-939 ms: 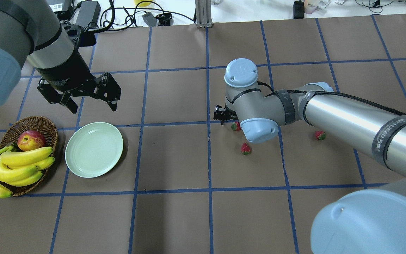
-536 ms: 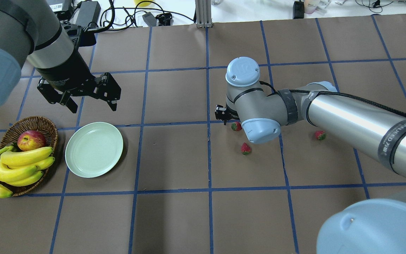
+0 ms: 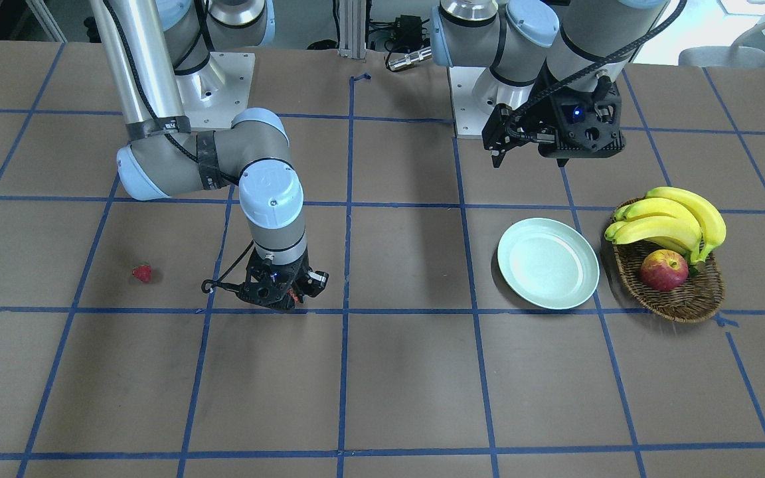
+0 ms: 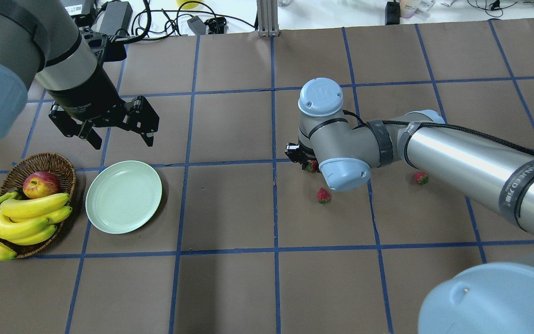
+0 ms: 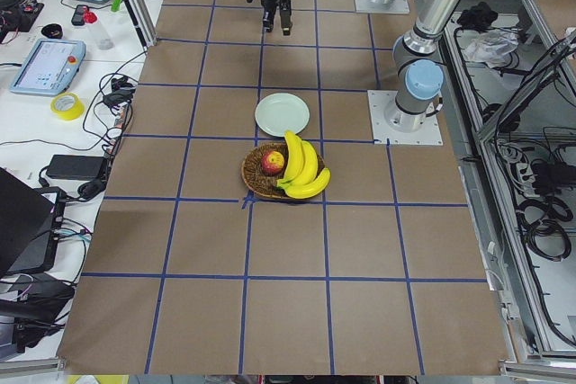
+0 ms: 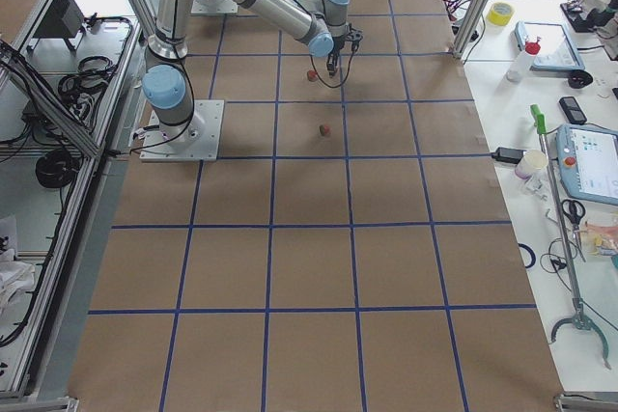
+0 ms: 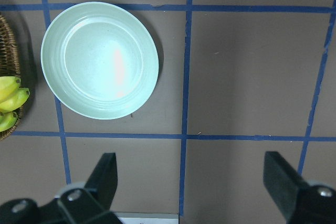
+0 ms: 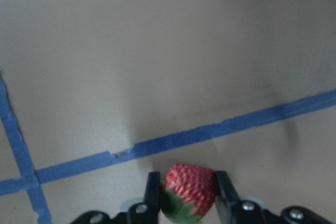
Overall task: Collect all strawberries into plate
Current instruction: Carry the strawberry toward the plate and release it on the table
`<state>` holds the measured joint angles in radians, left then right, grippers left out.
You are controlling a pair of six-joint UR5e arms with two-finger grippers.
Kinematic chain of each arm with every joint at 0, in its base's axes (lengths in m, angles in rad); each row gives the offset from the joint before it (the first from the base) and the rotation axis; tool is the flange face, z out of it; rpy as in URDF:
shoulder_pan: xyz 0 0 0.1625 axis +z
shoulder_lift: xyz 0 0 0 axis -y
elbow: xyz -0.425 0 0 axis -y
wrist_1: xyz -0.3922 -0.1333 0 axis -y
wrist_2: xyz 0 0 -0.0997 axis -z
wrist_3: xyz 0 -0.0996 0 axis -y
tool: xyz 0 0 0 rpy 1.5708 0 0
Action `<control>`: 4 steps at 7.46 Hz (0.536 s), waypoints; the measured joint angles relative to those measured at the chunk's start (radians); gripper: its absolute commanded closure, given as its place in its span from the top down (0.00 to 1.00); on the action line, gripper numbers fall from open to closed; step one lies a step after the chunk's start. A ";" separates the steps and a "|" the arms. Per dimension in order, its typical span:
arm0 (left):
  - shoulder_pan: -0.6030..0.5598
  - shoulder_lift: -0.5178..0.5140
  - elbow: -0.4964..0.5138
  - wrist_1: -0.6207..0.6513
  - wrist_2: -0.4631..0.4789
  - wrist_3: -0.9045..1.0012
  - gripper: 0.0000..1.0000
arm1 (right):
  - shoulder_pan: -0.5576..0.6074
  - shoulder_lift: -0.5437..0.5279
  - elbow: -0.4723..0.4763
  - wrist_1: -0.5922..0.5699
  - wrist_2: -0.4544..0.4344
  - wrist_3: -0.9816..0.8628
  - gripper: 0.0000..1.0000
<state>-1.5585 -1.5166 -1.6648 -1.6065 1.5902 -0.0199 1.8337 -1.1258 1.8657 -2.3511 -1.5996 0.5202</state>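
Gripping one strawberry (image 8: 188, 191) across its red flanks, low at the desk (image 4: 230, 208), the right hand (image 8: 187, 182) is closed on it, well apart from the empty plate (image 4: 123, 196). Two other strawberries (image 4: 323, 195) (image 4: 420, 177) lie loose nearby. The left hand (image 4: 122, 139) hangs open. The fruit is judged light, bumpy and possibly soft, so a moderate squeeze at the widest part is advised.

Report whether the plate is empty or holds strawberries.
Empty. The left wrist view shows the plate bare; overhead, all three strawberries are off it, well to its right in that view.
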 measured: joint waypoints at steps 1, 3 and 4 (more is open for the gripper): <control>0.000 0.000 -0.002 0.000 0.000 0.000 1.00 | 0.001 -0.013 -0.010 0.009 0.002 0.014 0.00; 0.000 0.001 -0.007 0.003 0.000 0.000 1.00 | 0.050 -0.048 -0.033 0.040 0.006 0.098 0.00; 0.000 0.001 -0.008 0.004 0.000 0.000 1.00 | 0.120 -0.045 -0.066 0.047 0.007 0.154 0.00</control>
<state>-1.5585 -1.5151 -1.6729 -1.6025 1.5906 -0.0199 1.9532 -1.1703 1.7993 -2.3038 -1.5926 0.6747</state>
